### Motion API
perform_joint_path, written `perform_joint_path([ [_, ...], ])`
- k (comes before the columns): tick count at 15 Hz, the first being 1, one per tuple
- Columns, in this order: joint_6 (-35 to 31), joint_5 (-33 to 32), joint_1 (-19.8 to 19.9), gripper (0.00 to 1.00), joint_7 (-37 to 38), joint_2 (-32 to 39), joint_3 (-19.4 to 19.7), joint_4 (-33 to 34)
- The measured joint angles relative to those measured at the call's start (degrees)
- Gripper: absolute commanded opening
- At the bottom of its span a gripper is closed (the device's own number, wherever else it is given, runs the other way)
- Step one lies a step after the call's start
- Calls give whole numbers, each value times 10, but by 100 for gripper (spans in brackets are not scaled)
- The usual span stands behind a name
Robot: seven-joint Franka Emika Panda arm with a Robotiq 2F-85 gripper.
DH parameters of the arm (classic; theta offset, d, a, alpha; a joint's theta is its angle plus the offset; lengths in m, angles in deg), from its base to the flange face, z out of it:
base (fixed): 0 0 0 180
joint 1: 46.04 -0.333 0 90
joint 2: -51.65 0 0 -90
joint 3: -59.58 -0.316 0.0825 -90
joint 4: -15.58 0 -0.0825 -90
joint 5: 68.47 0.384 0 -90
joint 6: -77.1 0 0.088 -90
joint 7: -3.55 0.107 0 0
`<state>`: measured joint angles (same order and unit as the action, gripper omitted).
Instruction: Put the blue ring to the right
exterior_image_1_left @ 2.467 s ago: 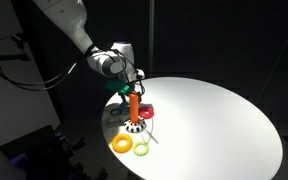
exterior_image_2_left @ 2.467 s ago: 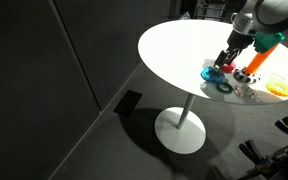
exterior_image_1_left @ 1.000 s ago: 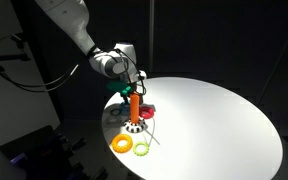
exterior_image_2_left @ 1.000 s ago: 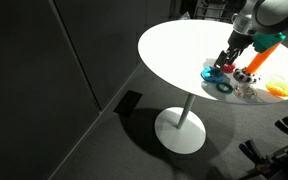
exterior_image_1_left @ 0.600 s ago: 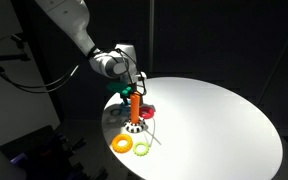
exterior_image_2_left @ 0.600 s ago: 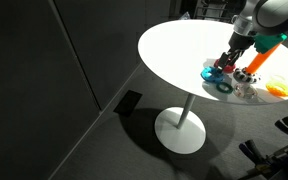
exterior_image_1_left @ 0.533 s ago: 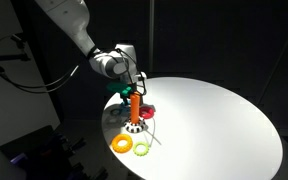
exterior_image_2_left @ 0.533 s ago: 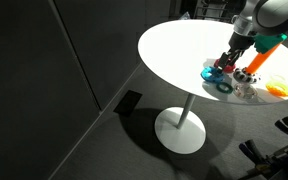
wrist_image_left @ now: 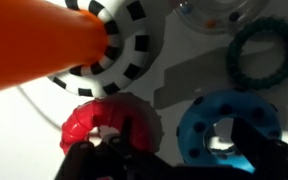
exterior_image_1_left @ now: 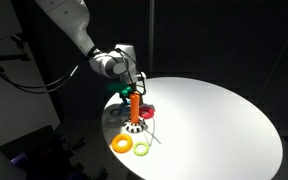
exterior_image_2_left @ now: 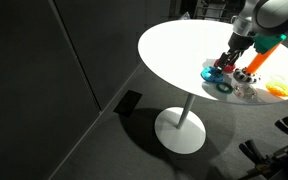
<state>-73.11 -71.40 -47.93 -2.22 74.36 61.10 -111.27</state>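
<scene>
The blue ring (wrist_image_left: 227,133) lies flat on the white table at the lower right of the wrist view, next to a dark red ring (wrist_image_left: 109,124). It also shows in an exterior view (exterior_image_2_left: 211,71). My gripper (wrist_image_left: 184,148) is down over both rings. One dark finger stands in the blue ring's hole and the other at the red ring, with the blue ring's near wall between them. The fingers are apart and do not press the ring. The gripper shows in both exterior views (exterior_image_1_left: 134,93) (exterior_image_2_left: 228,60).
An orange peg (wrist_image_left: 44,45) on a black-and-white checkered base (wrist_image_left: 134,50) stands close beside the rings. A dark teal ring (wrist_image_left: 267,55) lies beyond the blue ring. A yellow ring (exterior_image_1_left: 120,143) and a yellow-green ring (exterior_image_1_left: 141,149) lie near the round table's edge (exterior_image_1_left: 214,120).
</scene>
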Motion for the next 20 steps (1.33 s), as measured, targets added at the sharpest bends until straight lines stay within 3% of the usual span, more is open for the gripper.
perform_joint_path([
  [20,0,0,-10,100,0,3,-17,28],
])
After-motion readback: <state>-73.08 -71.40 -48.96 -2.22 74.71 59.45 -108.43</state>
